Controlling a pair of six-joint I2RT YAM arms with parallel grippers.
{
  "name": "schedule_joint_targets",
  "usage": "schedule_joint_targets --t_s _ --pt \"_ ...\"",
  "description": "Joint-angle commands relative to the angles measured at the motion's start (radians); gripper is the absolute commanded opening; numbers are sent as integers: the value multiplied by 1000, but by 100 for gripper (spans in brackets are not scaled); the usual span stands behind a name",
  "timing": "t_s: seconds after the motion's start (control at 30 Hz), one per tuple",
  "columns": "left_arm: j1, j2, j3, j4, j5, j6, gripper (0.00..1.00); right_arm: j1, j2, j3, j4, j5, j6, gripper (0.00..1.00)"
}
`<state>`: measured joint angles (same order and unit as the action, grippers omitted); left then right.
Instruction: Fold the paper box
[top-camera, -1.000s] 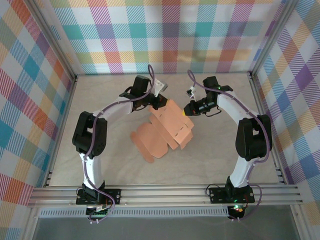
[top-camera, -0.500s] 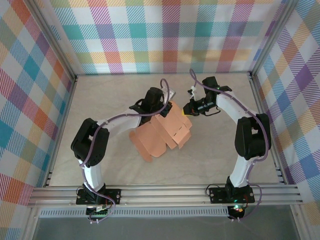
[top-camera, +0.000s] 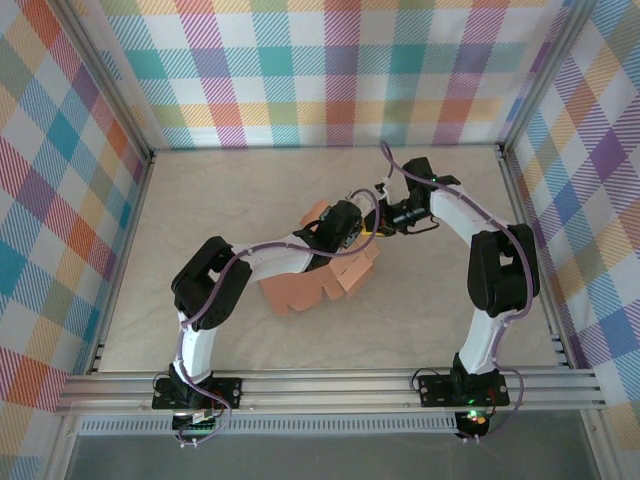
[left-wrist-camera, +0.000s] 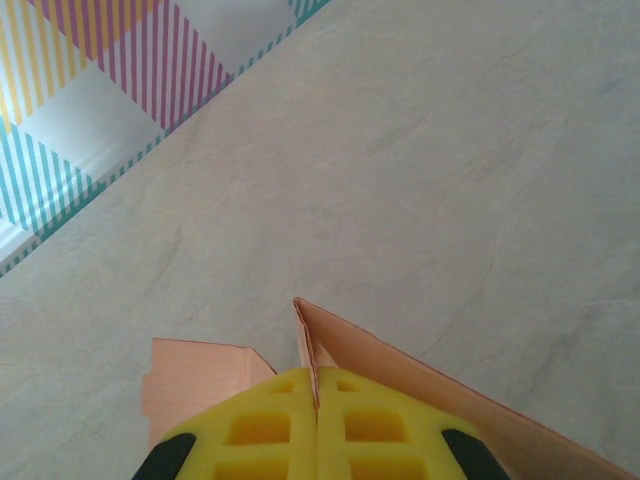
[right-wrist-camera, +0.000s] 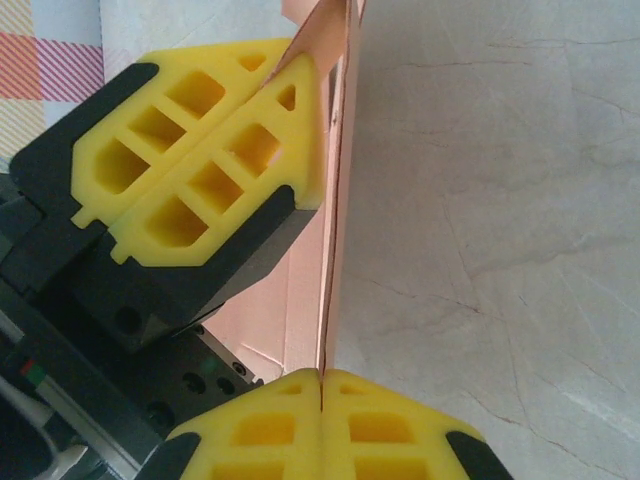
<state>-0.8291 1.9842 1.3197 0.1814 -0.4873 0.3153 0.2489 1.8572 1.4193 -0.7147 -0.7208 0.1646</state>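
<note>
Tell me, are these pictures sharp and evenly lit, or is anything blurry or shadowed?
Top external view: soft, even light, a faint shadow beside the paper box, no glare. Left wrist view: the marbling of the table is crisp. Right wrist view: sharp too, though the box's inner face sits in shade next to the left gripper.

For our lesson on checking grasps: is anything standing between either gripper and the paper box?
Nothing visible does. The left gripper is shut on a raised edge of the paper box, and the right gripper is shut on a card edge close beside it, so both already touch the card directly.
</note>
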Motion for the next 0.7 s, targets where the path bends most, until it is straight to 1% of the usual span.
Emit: schedule_joint_targets --t_s 0.0,0.07,0.17,0.2,0.27,0.43,0.5,0.53,0.6,0.67 --pt "-60 -29 14 34 124 4 0 -3 5 13 162 -27 -4 0" --pt "-24 -53 6 14 224 -43 0 -2 4 15 156 -23 -13 0" --pt "48 -74 7 -33 479 -106 1 -2 -2 15 150 -19 -23 0" --pt "69 -74 22 -63 545 -121 2 -2 -1 14 149 -21 -25 0" --pt "100 -73 30 -75 636 -132 2 -2 -5 13 150 -25 -25 0" --pt "132 -72 35 -63 716 -184 3 -2 -7 13 150 -25 -26 0" --pt "131 -73 35 -61 706 -187 4 -2 -8 15 149 -23 -27 0" --pt "129 -73 35 -61 697 -185 4 -2 -7 12 149 -23 -25 0" --pt "110 -76 30 -63 641 -159 4 -2 -9 12 153 -22 -19 0" --pt "69 -78 23 -63 538 -102 4 -3 -9 8 160 -19 -16 0"
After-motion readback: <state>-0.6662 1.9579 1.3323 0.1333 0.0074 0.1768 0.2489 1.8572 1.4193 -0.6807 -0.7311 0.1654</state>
